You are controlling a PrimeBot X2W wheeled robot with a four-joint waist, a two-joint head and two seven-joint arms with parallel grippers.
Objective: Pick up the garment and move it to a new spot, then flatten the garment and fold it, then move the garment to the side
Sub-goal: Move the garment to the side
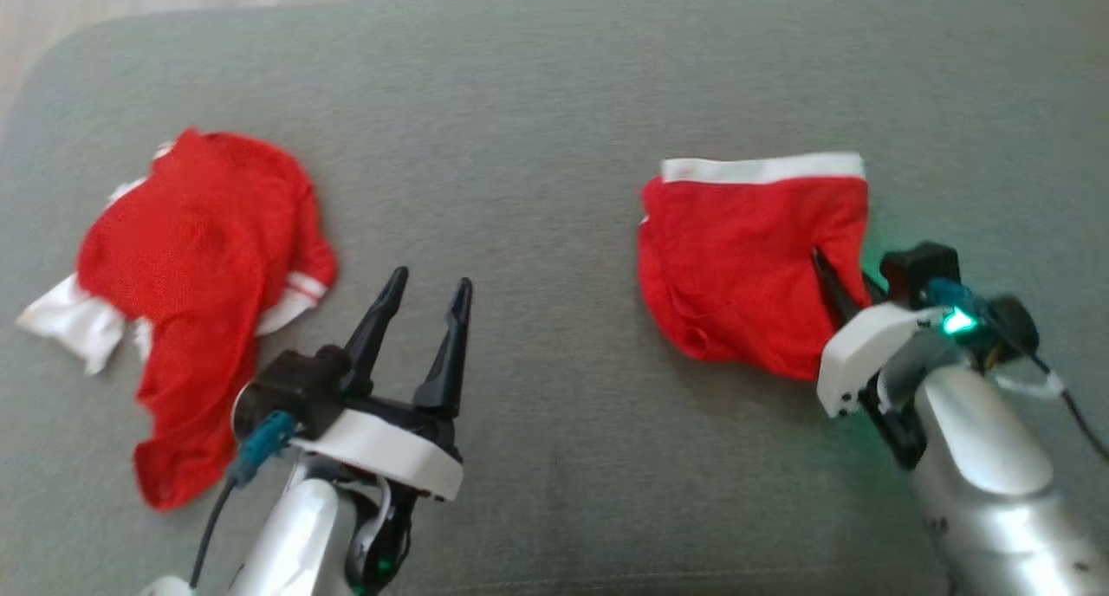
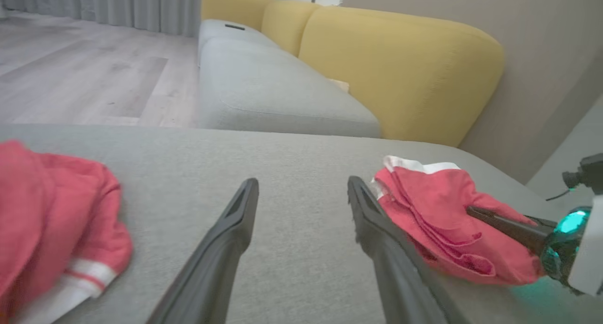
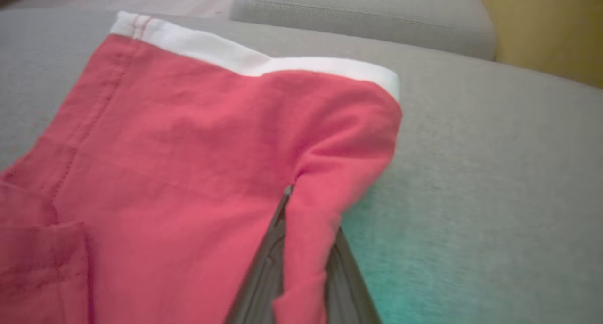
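Note:
The garment (image 1: 745, 258), red with a white waistband, lies in a folded bundle at the right of the grey cushion (image 1: 554, 102). My right gripper (image 1: 823, 262) is shut on a fold at its right edge. In the right wrist view the red cloth (image 3: 188, 149) is pinched between the two dark fingers of my right gripper (image 3: 306, 206). My left gripper (image 1: 431, 282) hovers open over bare cushion with nothing between its fingers. The left wrist view has my left gripper (image 2: 301, 182) open, with the garment (image 2: 433, 206) to its right.
A second red garment (image 1: 195, 258) with white trim lies crumpled at the cushion's left, close to my left gripper. Beyond the cushion are a grey sofa seat (image 2: 264, 88), a yellow backrest (image 2: 400, 65) and wooden floor (image 2: 70, 69).

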